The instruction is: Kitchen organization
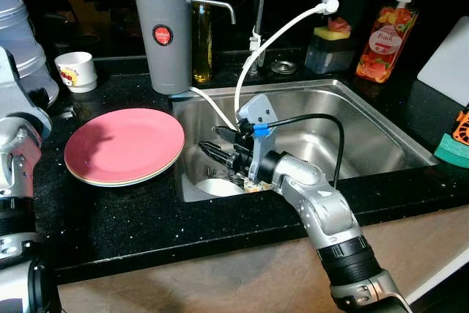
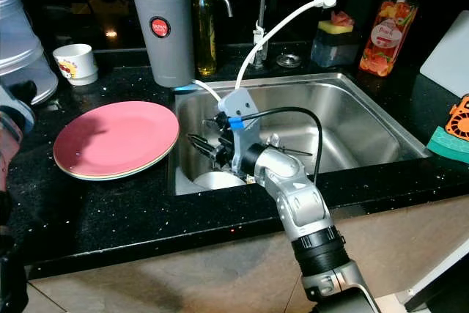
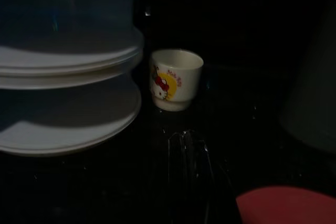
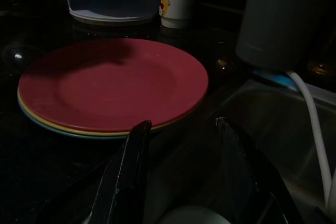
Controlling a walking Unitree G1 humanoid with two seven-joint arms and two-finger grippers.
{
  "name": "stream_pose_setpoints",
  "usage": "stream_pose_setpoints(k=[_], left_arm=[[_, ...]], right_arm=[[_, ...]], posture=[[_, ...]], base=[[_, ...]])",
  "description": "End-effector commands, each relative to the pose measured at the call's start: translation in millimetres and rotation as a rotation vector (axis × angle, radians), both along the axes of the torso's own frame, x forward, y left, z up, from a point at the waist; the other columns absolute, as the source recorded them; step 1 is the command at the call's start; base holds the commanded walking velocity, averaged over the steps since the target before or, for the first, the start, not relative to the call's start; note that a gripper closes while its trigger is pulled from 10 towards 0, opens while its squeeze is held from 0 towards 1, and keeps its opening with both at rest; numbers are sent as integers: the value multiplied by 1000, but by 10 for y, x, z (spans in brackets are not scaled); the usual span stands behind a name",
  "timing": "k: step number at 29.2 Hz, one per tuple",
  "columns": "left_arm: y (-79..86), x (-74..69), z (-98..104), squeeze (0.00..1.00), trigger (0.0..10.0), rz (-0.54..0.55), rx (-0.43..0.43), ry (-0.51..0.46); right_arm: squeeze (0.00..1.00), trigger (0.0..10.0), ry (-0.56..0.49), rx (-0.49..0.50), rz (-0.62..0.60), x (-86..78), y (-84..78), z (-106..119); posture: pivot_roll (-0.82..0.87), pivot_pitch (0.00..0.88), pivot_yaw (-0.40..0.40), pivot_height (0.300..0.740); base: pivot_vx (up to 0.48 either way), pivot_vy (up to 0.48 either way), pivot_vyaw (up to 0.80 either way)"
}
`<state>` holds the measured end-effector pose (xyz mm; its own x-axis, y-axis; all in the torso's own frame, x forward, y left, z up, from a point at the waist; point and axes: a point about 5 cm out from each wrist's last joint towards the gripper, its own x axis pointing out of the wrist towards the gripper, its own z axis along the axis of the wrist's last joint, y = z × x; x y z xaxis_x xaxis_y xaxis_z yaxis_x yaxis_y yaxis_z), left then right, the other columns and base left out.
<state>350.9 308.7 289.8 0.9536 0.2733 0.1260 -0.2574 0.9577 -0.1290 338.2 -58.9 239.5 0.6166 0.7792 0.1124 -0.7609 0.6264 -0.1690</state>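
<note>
The right pincer (image 1: pixel 217 142), its 2 fingers spread and empty, hangs directly above the white dish (image 1: pixel 218 187) in the sink (image 1: pixel 381 126), nearer than the left arm.

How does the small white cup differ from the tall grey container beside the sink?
The white cup is short, squat and open-topped with a cartoon print; the grey container is much taller, lidded, with a round red label and a spout. The cup stands further left, the container at the sink's corner. Both stand upright on the black counter.

pink plate (image 1: pixel 124 144) (black counter (image 1: pixel 132 218))
</note>
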Motion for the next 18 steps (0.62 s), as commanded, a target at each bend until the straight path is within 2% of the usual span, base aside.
stream_pose_setpoints(k=[1, 4, 5, 13, 18], left_arm=[[11, 2, -67, 0, 471, 0, 41, 78], [4, 10, -110, 0, 471, 3, 46, 96], [-12, 12, -165, 1000, 10000, -8, 28, 107], [-63, 21, -235, 1000, 10000, -41, 42, 138], [-23, 5, -318, 1000, 10000, -8, -25, 183]], right_arm=[[0, 10000, -1, 12, 9, 5, 16, 18], [0, 10000, -1, 11, 8, 5, 17, 18], [0, 10000, -2, 10, 6, 5, 14, 17], [0, 10000, 0, 6, 7, 0, 8, 1], [0, 10000, -1, 0, 13, -3, 16, -7]], posture=[[53, 91, 8, 740], [53, 91, 8, 740], [50, 92, 9, 740], [51, 93, 9, 740], [52, 93, 10, 740]], base=[[0, 0, 0], [0, 0, 0], [0, 0, 0], [0, 0, 0], [0, 0, 0]])
